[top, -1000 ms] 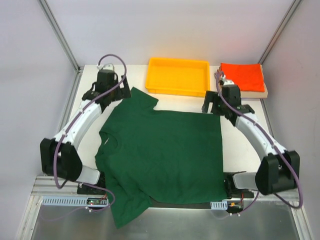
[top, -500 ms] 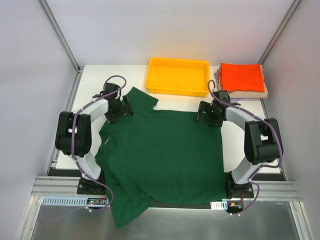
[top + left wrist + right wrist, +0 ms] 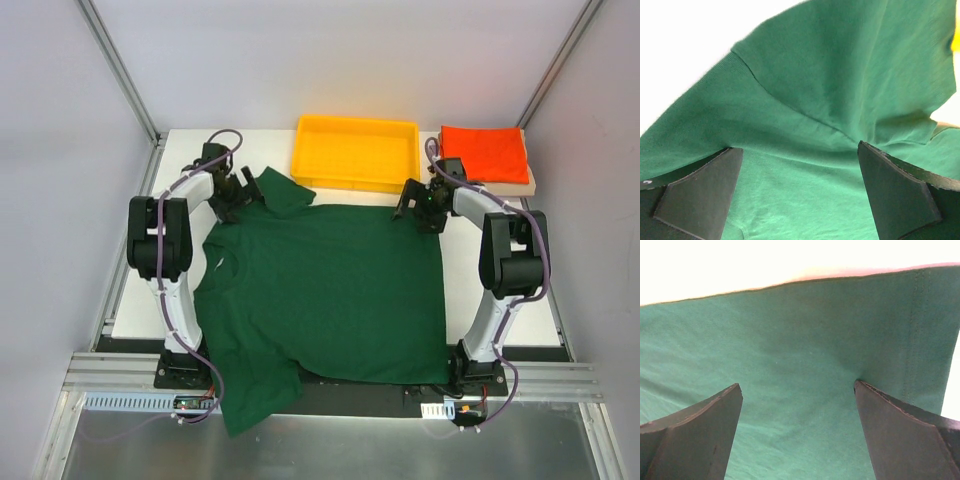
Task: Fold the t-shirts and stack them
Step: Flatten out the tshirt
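Observation:
The large dark green t-shirt (image 3: pixel 330 290) lies spread flat, its near sleeve hanging over the table's front edge. My left gripper (image 3: pixel 238 196) is open and low on the shirt's far left shoulder, beside the bunched sleeve. In the left wrist view the green cloth (image 3: pixel 805 100) lies between the spread fingers of that gripper (image 3: pixel 797 200). My right gripper (image 3: pixel 420 204) is open on the shirt's far right corner. In the right wrist view the green cloth lies between the fingers of that gripper (image 3: pixel 797 435). A folded orange-red shirt (image 3: pixel 485 153) tops a stack at the far right.
A yellow plastic tray (image 3: pixel 355 172) stands at the far edge, just beyond the shirt's far hem and between the two grippers. The far left sleeve (image 3: pixel 283 190) is rumpled up close to the tray's corner. A tan layer (image 3: pixel 531 183) shows under the orange-red shirt.
Both grippers came down onto the shirt's far edge and moved away from me. The green shirt slid toward the tray with them, and its far left sleeve bunched up.

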Available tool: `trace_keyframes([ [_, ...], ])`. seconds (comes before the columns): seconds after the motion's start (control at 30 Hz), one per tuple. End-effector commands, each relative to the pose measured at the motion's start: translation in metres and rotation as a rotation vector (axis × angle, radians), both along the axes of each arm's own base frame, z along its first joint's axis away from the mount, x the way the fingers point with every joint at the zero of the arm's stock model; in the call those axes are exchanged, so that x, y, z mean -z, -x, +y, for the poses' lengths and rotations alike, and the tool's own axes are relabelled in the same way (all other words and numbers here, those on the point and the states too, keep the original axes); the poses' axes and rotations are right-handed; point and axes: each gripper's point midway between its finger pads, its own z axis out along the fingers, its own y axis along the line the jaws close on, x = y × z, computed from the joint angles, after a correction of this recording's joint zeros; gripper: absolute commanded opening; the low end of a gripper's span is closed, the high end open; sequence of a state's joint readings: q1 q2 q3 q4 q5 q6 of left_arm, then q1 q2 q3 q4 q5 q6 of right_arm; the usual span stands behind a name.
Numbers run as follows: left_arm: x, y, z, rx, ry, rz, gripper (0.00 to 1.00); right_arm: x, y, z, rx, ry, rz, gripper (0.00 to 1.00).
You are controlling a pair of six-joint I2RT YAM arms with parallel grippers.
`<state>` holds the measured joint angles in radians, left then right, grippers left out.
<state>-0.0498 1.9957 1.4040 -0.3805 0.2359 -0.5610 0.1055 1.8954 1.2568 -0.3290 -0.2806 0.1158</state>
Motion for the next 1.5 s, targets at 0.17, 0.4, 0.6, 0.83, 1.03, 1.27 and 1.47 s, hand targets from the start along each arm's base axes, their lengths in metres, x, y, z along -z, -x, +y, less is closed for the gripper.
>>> trace_keyframes([
  [0.17, 0.013, -0.031, 0.007, 0.018, 0.023, 0.012, 0.99, 0.007, -0.027, -0.016, 0.014, 0.031, 0.038, 0.96],
  [0.4, 0.010, -0.051, 0.008, 0.020, 0.032, -0.013, 0.99, 0.006, -0.058, -0.026, 0.035, 0.037, 0.014, 0.96],
  [0.6, -0.004, -0.081, 0.006, 0.028, 0.056, -0.076, 0.99, -0.001, -0.096, -0.033, 0.030, 0.057, -0.054, 0.96],
  [0.83, -0.041, -0.098, -0.006, 0.075, 0.118, -0.163, 0.99, -0.036, -0.114, -0.034, 0.017, 0.062, -0.148, 0.96],
  [1.03, -0.075, -0.038, 0.007, 0.038, 0.027, -0.176, 0.99, -0.071, -0.060, -0.036, 0.019, 0.108, -0.189, 0.96],
  [1.27, -0.058, 0.063, 0.007, -0.027, -0.031, -0.090, 0.99, -0.040, 0.033, -0.012, -0.022, 0.143, -0.103, 0.96],
  [1.47, -0.028, 0.093, -0.015, 0.018, 0.029, -0.036, 0.99, -0.004, 0.056, -0.007, -0.023, 0.146, -0.012, 0.96],
])
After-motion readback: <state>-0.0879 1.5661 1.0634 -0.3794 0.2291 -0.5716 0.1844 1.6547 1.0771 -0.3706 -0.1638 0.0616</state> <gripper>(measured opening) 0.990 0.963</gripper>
